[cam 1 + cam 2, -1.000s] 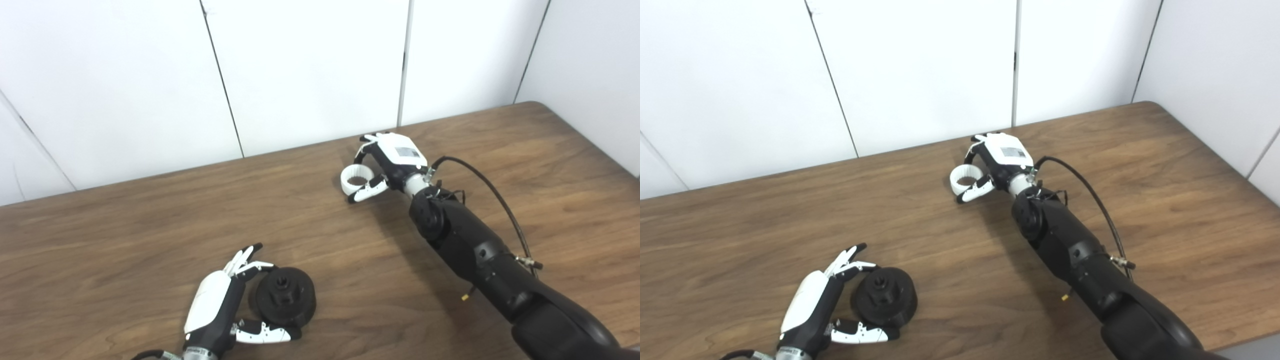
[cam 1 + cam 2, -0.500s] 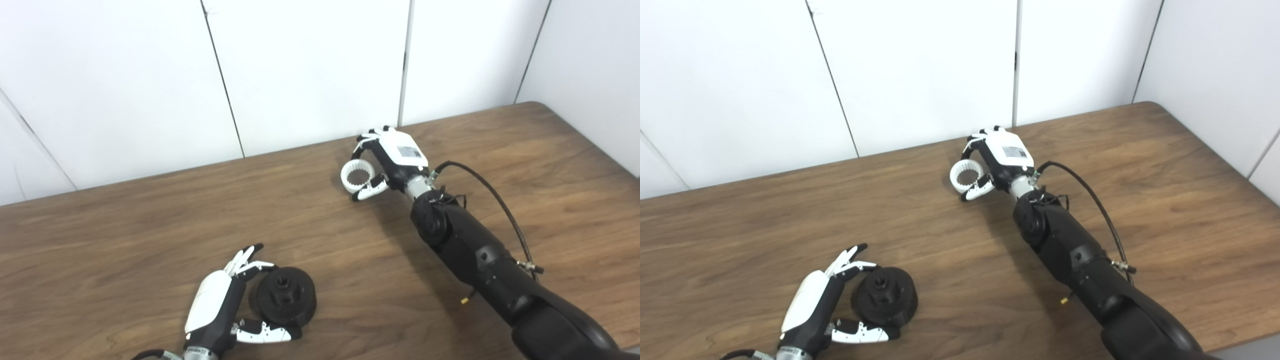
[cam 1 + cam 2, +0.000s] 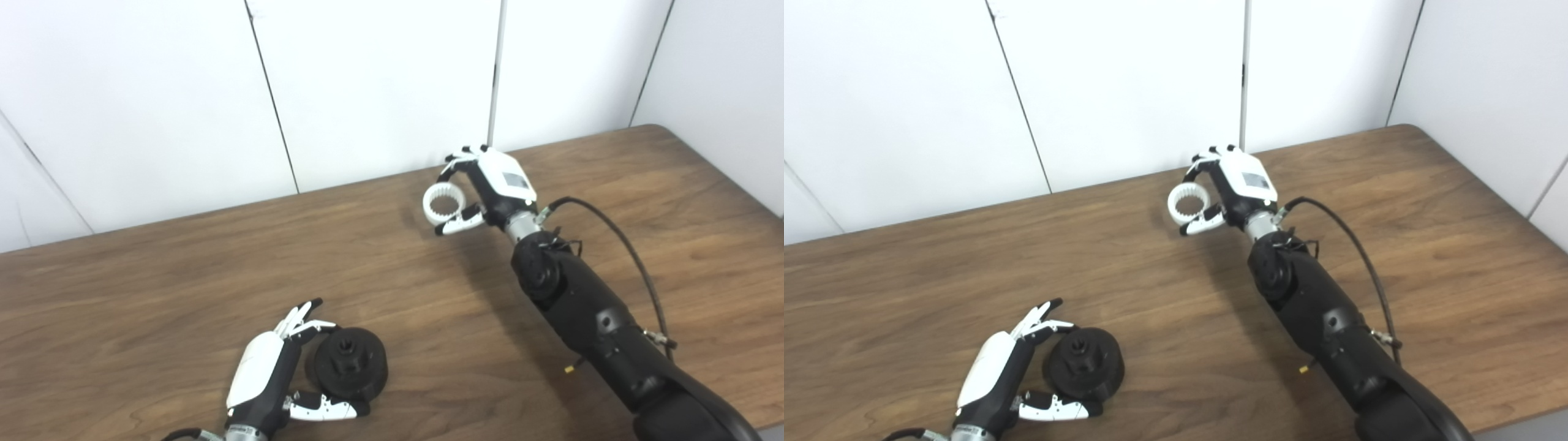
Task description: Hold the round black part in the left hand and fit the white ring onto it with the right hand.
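Note:
The round black part lies flat on the wooden table near the front left, its hub facing up. My left hand is closed around it, with the thumb along its near edge and the fingertips at its far left edge. My right hand is at the back centre, shut on the white toothed ring, pinched between thumb and fingers. The ring hangs above the table, tilted with its opening toward me, far from the black part.
White wall panels stand just behind the table's back edge. A black cable loops off the right forearm. The table's rounded right corner is close to the side wall.
The right hand has lifted the white ring off the table and moved it slightly up and right, tilting it. The left hand and black part have not moved.

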